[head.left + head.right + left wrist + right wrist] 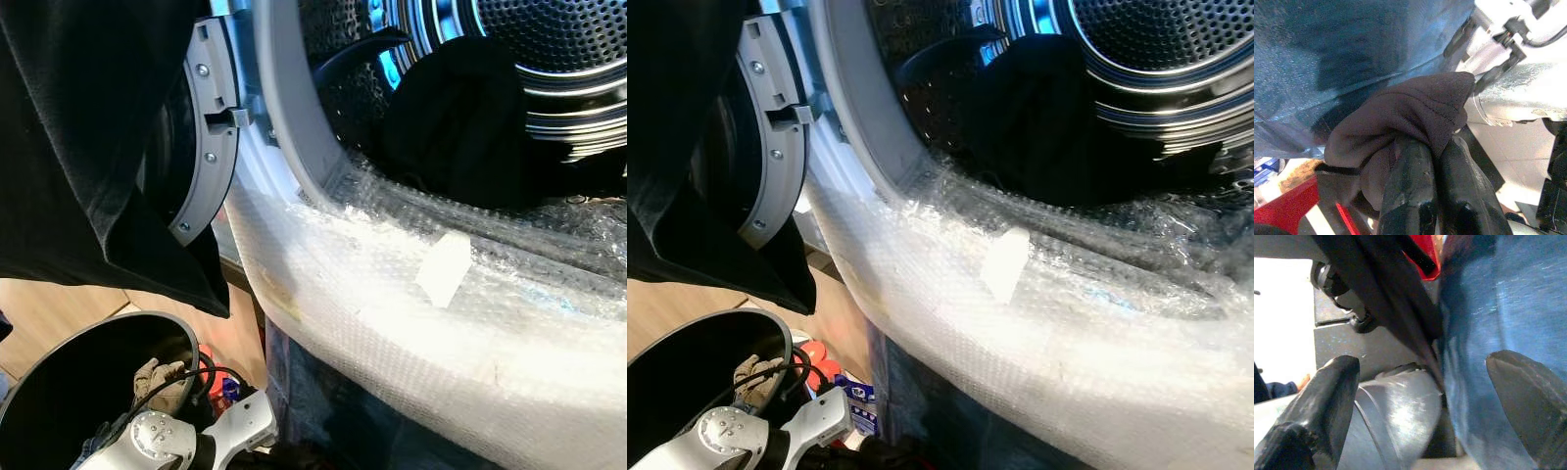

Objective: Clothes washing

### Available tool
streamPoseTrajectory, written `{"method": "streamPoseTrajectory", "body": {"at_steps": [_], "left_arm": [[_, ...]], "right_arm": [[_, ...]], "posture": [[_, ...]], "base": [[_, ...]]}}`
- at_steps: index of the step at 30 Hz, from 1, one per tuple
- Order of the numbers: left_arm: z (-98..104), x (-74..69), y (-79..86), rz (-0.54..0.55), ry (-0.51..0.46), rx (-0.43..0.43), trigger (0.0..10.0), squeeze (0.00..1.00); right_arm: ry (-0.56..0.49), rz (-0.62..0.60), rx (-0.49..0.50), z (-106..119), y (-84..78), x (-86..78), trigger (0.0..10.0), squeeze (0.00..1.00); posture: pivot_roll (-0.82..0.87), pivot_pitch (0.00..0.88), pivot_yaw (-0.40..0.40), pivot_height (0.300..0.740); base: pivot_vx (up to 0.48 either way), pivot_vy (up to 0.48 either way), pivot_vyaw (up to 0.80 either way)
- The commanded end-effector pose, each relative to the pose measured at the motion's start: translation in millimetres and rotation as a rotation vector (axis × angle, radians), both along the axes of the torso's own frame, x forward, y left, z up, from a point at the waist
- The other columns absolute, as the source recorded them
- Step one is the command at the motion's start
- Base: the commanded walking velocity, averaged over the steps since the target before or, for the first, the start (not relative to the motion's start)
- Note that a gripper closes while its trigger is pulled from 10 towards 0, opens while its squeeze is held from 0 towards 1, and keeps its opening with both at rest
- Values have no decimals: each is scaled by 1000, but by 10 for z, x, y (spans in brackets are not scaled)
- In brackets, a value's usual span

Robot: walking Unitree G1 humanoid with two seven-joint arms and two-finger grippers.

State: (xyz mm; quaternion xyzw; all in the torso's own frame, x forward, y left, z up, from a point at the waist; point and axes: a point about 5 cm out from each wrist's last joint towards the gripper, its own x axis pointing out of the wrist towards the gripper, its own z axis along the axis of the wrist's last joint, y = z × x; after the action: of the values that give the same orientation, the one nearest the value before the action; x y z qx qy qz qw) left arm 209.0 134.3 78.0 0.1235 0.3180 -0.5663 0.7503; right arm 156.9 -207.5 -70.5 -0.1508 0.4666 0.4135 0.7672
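Your left end effector [1432,191] is clamped on a fold of dark cloth [1400,127], low beside the machine's front; your right end effector [1420,396] stands spread wide with nothing between its fingers. The drum [549,59] is above both, with a dark garment [451,117] already inside; lift the cloth clear over the bubble-wrapped rim [411,313] before letting go, so it doesn't snag; mind the black garment [88,147] draped over the door [211,127].
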Motion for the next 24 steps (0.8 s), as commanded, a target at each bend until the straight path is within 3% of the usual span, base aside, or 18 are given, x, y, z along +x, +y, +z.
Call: {"method": "streamPoseTrajectory", "body": {"at_steps": [1, 10, 11, 16, 24], "left_arm": [[79, 38, 13, 7, -19, -20, 0, 0], [118, 36, -106, -42, -22, -59, 0, 0], [161, 69, -151, -42, -37, -81, 0, 0], [317, 125, -304, -75, -71, -152, 0, 0], [567, 104, -669, -214, -138, -251, 0, 0]], "right_arm": [[-40, 19, 83, 105, 39, 82, 10000, 0], [-151, 120, 157, 457, 6, 288, 10000, 35], [-169, 151, 167, 542, 21, 325, 10000, 1000], [-177, 183, 205, 648, 126, 374, 10000, 1000], [-152, 149, 231, 617, 242, 329, 10000, 1000]], "posture": [[1, 0, 25, 740], [-11, 8, 29, 740], [-12, 10, 25, 740], [-13, 5, 22, 740], [-3, 6, 13, 740]], "base": [[0, 0, 0], [0, 0, 0], [0, 0, 0], [0, 0, 0], [0, 0, 0]]}}
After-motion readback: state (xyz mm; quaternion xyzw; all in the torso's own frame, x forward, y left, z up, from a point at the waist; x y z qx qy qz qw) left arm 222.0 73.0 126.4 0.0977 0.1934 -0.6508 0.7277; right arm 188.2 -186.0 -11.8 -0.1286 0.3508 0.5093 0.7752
